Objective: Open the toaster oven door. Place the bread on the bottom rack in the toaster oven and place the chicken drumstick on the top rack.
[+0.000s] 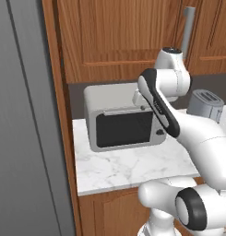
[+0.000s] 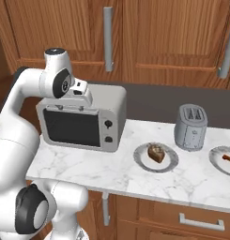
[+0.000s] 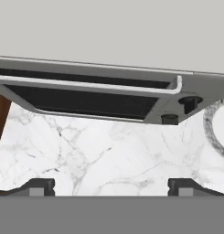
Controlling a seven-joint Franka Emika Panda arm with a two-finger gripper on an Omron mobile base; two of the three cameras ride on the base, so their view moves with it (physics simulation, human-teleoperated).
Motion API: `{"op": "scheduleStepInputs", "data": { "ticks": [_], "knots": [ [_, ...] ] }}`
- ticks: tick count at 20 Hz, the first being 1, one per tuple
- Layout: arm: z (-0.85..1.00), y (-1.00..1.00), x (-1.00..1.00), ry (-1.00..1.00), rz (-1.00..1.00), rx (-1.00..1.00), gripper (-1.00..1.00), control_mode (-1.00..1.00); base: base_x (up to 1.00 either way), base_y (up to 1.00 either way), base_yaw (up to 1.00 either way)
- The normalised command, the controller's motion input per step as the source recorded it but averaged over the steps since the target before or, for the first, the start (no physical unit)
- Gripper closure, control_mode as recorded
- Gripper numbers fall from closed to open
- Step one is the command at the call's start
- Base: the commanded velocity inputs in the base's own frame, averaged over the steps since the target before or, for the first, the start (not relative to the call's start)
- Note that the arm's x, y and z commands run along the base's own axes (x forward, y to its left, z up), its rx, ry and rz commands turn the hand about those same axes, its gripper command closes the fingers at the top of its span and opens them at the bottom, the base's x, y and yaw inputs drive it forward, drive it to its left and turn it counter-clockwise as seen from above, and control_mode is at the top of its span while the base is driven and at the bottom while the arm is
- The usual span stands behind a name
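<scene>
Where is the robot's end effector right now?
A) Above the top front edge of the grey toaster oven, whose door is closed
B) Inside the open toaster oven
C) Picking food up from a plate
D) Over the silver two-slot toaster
A: the end effector sits at the top front of the grey box-shaped toaster oven, just above the pale bar handle of its dark glass door, which is flush and closed.

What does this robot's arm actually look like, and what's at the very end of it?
The arm is a chain of smooth, rounded glossy white segments, with dark, nearly black bands and caps at the joints. No loose cables show on it. One joint cap carries a small round detail. At the end sits the gripper: two small dark fingers with squared grey tips, set wide apart.
</scene>
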Motion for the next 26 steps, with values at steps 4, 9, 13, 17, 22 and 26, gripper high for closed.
{"op": "scheduleStepInputs", "data": {
  "ticks": [4,9,13,17,22,26],
  "knots": [
    [0.00,0.00,0.00,0.00,0.00,0.00,-1.00,1.00,0.00,-0.64,0.00],
    [0.00,0.00,0.00,0.00,0.00,0.00,-1.00,1.00,0.00,-0.36,0.00],
    [0.00,0.00,0.00,0.00,0.00,0.00,-1.00,1.00,0.00,-0.19,0.00],
    [0.00,0.00,0.00,0.00,0.00,0.00,-1.00,1.00,0.07,-0.24,0.00],
    [0.00,0.00,0.00,0.00,0.00,0.00,-1.00,1.00,0.17,-0.37,0.00],
    [0.00,0.00,0.00,0.00,0.00,0.00,-1.00,1.00,0.19,-0.37,0.00]
  ]
}}
